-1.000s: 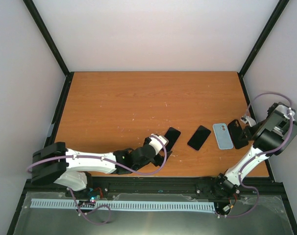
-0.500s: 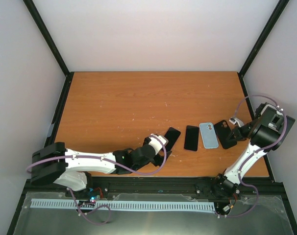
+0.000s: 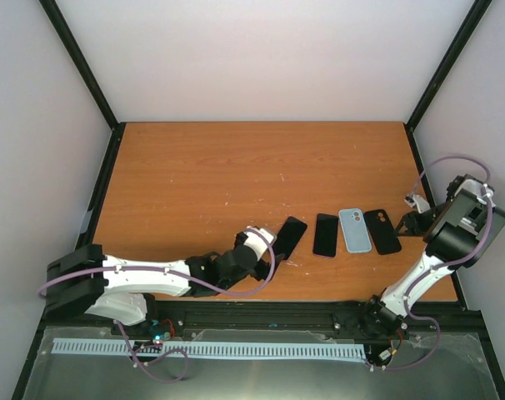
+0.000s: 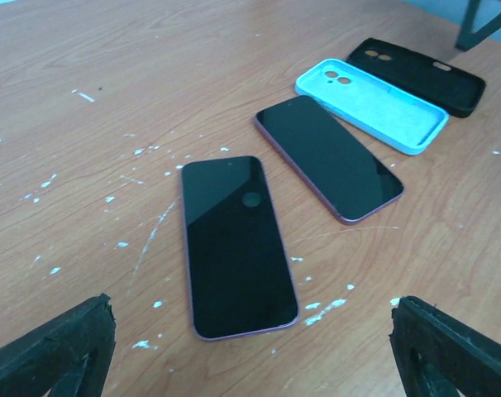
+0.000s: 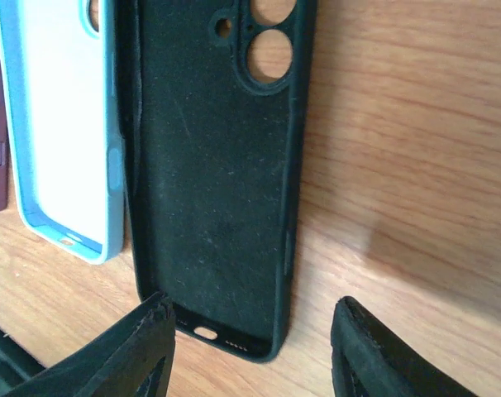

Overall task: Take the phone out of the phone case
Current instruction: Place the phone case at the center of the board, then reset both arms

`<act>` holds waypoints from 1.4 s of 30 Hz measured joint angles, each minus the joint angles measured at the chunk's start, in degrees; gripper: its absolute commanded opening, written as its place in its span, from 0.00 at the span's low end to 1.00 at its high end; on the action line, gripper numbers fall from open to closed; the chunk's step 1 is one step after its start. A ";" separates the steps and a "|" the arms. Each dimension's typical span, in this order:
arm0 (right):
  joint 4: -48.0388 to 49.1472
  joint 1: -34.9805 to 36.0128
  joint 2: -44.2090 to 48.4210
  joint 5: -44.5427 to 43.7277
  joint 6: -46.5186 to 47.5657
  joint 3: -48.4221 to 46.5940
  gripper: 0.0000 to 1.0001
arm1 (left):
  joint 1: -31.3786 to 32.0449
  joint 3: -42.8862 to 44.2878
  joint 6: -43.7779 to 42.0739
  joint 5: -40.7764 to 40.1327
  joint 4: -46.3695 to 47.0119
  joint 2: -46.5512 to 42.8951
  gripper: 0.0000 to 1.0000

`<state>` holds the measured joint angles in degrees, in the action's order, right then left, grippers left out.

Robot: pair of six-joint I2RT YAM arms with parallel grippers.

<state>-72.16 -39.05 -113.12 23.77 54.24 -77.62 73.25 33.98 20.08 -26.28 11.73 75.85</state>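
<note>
Two bare dark phones lie flat on the wooden table: one (image 3: 291, 237) (image 4: 234, 244) just ahead of my left gripper, the other (image 3: 325, 235) (image 4: 329, 157) to its right. Next to them lie an empty light blue case (image 3: 355, 230) (image 4: 374, 116) (image 5: 60, 124) and an empty black case (image 3: 382, 231) (image 4: 420, 74) (image 5: 213, 165), both inner side up. My left gripper (image 3: 269, 254) (image 4: 250, 356) is open and empty, short of the first phone's near end. My right gripper (image 3: 409, 223) (image 5: 250, 347) is open and empty, at the black case's near end.
The four items form a row across the near right part of the table (image 3: 236, 175). White paint flecks mark the wood around the left phone. Black frame posts (image 3: 419, 117) stand at the table's corners, one near the right arm.
The right gripper slid the second phone and blue case leftward, laid the black case flat beside them, let go and drew back right. The left gripper drew back a little.
</note>
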 measured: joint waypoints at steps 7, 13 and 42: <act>7.23 -0.57 10.10 -3.91 -2.56 4.72 0.56 | -7.04 -0.76 3.04 0.85 -4.76 -1.40 0.99; 11.30 1.88 25.66 -1.44 -3.32 7.41 0.58 | -17.31 0.13 4.72 2.91 -12.72 -6.64 0.99; 40.65 34.93 48.19 -12.96 -47.41 5.84 1.00 | -49.42 37.48 -9.55 -2.97 -35.32 -9.55 0.99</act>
<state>-31.51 -4.12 -64.93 10.81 6.83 -71.79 23.83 71.46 10.52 -29.26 -23.59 66.30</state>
